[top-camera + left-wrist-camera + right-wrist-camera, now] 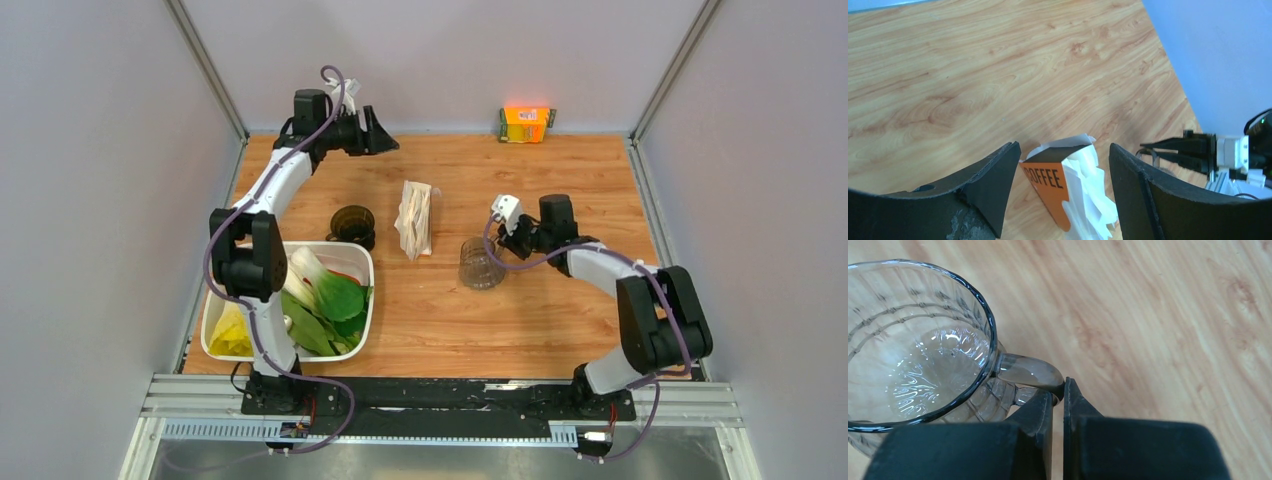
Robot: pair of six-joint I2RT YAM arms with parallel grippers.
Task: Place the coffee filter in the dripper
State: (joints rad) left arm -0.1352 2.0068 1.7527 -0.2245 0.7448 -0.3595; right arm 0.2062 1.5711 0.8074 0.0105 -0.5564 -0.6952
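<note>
Brown dripper [352, 222]: clear of jaws | left jaws: apart | right jaws: together beside jug [481, 264]

Dark see-through dripper [352, 222], upright.

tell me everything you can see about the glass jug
The glass jug is clear ribbed glass with a round open rim and a looped handle on its side. It looks empty and stands upright on the wooden table, apart from the filter packet. The right gripper is shut, its tips at the handle's outer end; contact is unclear.
</note>
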